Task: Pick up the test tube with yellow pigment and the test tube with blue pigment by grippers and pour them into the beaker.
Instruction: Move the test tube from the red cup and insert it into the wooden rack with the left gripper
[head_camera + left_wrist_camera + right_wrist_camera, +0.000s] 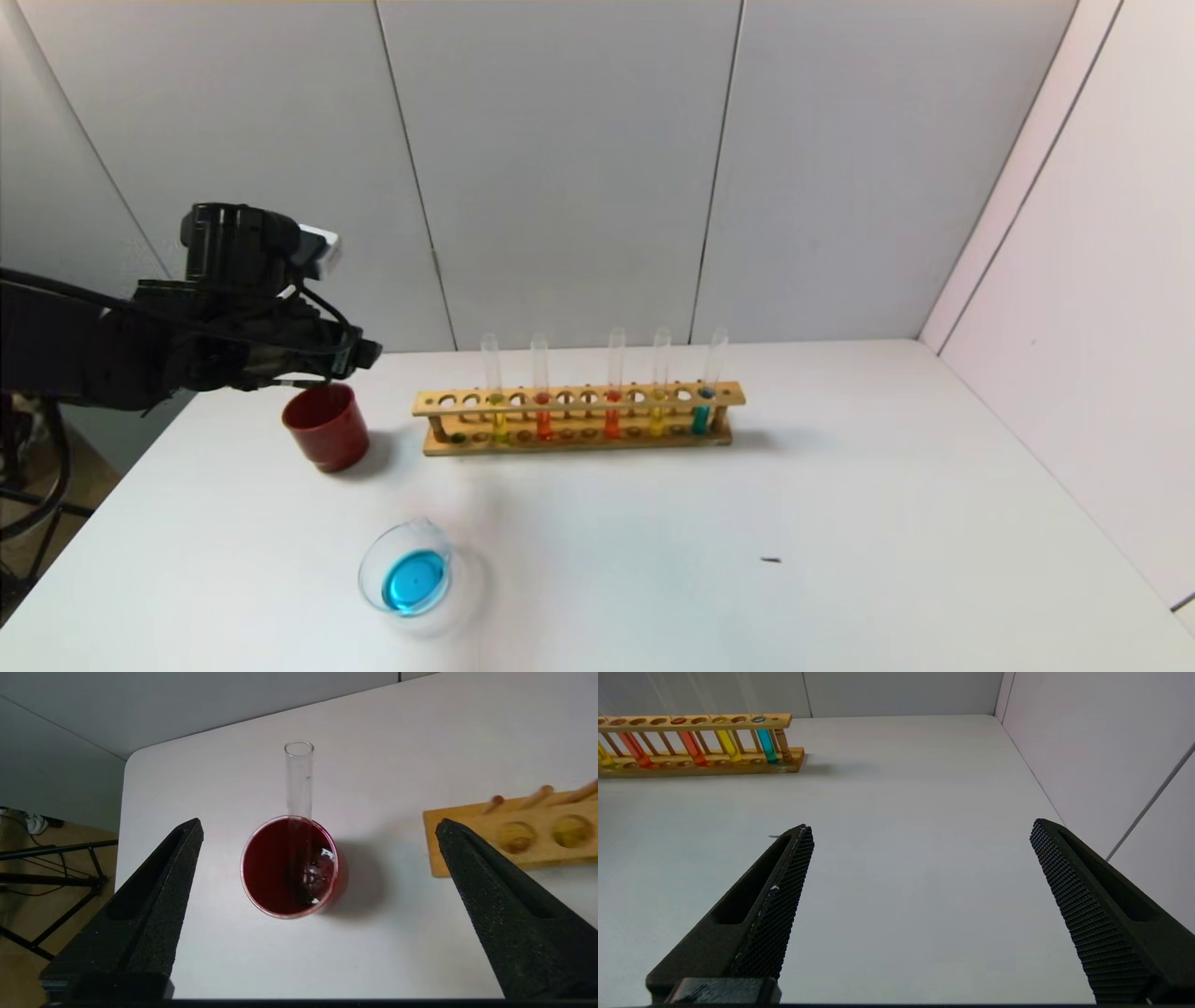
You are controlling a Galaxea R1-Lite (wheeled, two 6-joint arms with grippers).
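Left gripper (317,828): jaws spread, above red cup (293,865); empty tube (299,788) stands in cup, between jaws, untouched. Beaker (407,579), blue liquid, near cup. Right gripper (920,830): jaws spread.

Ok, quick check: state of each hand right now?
Left hand: open, holding nothing, above the red cup with an empty test tube standing in it.
Right hand: open, holding nothing, over bare table.
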